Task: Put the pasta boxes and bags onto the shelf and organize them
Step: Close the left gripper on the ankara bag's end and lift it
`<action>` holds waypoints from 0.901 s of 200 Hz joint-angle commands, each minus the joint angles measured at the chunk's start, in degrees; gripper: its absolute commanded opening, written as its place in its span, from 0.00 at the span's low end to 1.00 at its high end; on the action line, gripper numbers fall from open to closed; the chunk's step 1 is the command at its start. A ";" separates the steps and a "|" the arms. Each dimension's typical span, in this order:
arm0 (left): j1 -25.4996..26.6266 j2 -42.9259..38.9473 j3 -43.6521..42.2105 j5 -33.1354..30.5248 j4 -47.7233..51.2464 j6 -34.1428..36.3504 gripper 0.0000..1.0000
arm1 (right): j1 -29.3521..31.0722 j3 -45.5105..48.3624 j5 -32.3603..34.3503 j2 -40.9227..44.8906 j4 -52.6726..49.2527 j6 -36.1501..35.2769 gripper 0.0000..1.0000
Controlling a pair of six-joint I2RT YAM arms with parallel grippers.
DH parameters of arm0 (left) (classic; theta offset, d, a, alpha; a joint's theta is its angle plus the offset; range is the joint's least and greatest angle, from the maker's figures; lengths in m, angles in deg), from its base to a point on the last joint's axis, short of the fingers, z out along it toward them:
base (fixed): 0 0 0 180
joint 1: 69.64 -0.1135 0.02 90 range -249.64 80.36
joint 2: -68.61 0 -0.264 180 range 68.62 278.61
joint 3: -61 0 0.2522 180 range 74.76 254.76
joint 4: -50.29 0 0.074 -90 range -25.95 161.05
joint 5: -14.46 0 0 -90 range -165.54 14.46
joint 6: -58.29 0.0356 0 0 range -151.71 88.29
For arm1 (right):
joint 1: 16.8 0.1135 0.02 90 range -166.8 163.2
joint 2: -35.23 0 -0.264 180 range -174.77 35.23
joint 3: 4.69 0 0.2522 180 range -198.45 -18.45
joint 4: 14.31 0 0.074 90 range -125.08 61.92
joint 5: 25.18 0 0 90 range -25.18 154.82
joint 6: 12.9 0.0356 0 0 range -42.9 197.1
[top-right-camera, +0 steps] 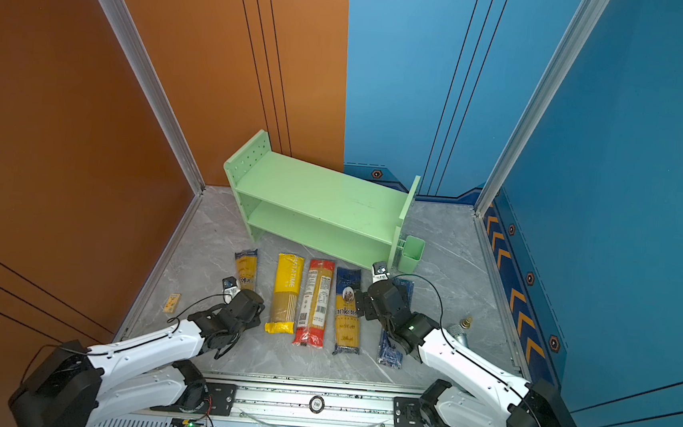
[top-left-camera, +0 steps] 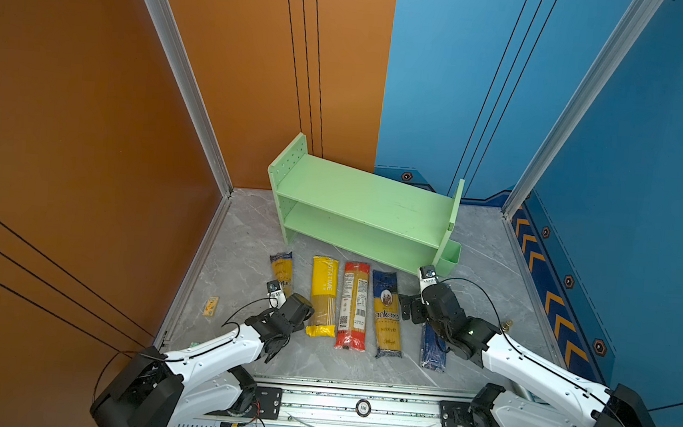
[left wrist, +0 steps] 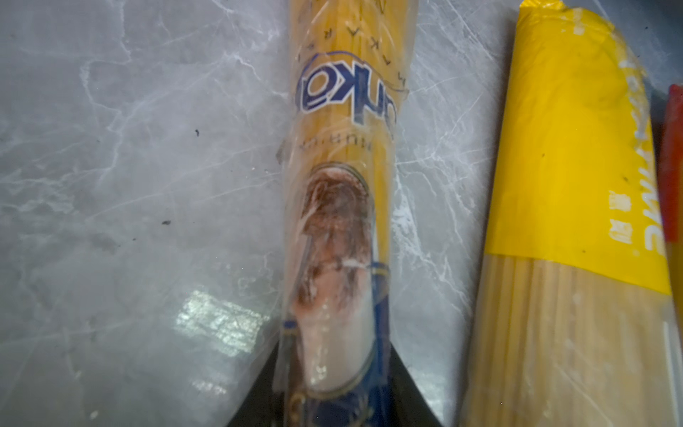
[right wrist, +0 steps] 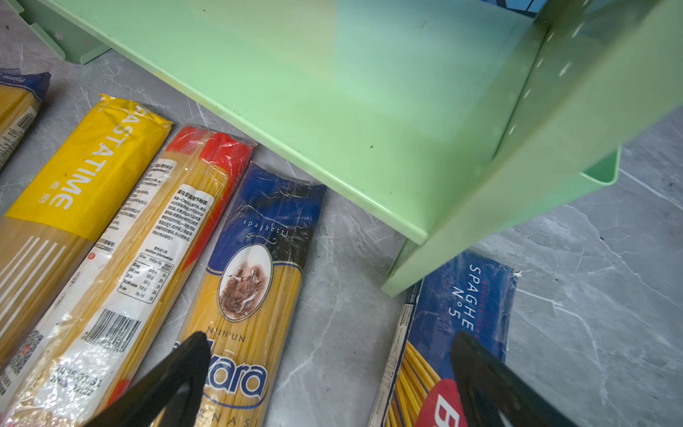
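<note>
My left tool (left wrist: 335, 347) is clamped on the far-left spaghetti bag (left wrist: 343, 148). There's a finger on each side down by the oval picture, and the plastic looks squeezed narrow there. I can't tell from the wrist view whether that end is off the tabletop (top-left-camera: 246, 236) or resting on it. The bag's far end shows in both top views, pointing toward the shelf (top-left-camera: 357, 199).

Right next to it is the yellow bag (top-left-camera: 322, 296), then the red-ended bag (top-left-camera: 352, 307), then the other yellow-and-blue bag (top-left-camera: 386, 314). They all lie side by side on the tabletop, lengthwise, with their far ends near the shelf's front edge. The blue box (right wrist: 476, 295) is last in the row. It's mostly hidden under my right arm in the top views, and its far end is just beside the shelf's front foot.

My right tool (right wrist: 330, 336) has its fingers spread wide apart. It hovers over the bare strip of tabletop between the other yellow-and-blue bag and the blue box.

The shelf stands at the back of the tabletop, turned a bit, with the little bin (top-left-camera: 449, 256) on its right end. A tiny yellow box (top-left-camera: 210, 306) lies off to the left, well apart from the row.
</note>
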 commanded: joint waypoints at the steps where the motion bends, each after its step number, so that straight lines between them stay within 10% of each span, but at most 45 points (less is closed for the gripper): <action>1: -0.81 -2.07 -0.55 -0.17 4.90 1.01 0.00 | 0.31 -1.96 -0.03 -1.22 1.60 0.45 0.99; 180: -2.59 -9.43 20.23 14.92 24.35 12.01 0.00 | 0.45 -5.82 -3.29 -8.62 0.51 0.36 0.98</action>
